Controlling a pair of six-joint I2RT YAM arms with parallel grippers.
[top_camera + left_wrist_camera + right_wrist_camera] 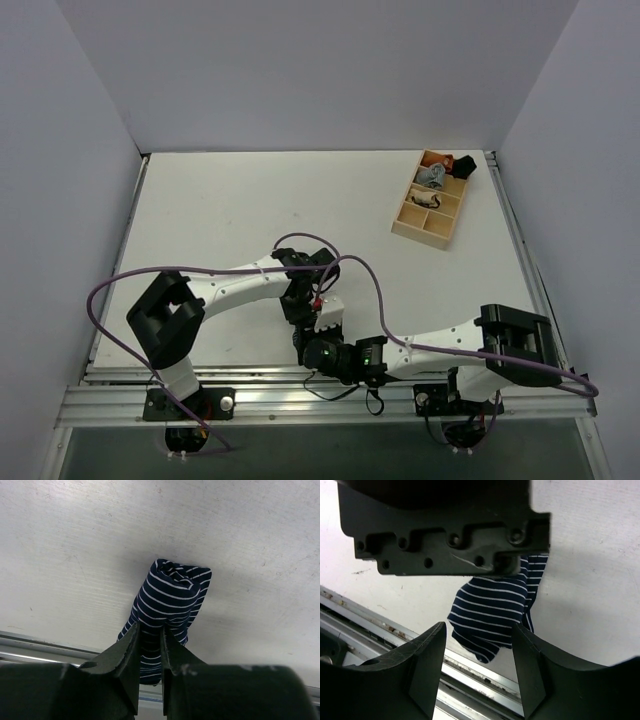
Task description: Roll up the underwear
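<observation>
Underwear (pixel 172 597), navy with thin white stripes, lies bunched into a loose roll on the white table (pixel 75 555), close to the metal rail (pixel 40 652) at its near edge. Left claw (pixel 149 634) is clamped on the cloth's middle. Right claw (pixel 478 630) stands apart just short of the cloth, gripping nothing.

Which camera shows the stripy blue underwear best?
The left wrist view. The dark navy, white-striped cloth underwear sits rolled up mid-picture, its middle pinched by the fingers of the left gripper. The right wrist view shows only its lower part; the left gripper's black body hides the rest. In the top view the arms cover it.
</observation>
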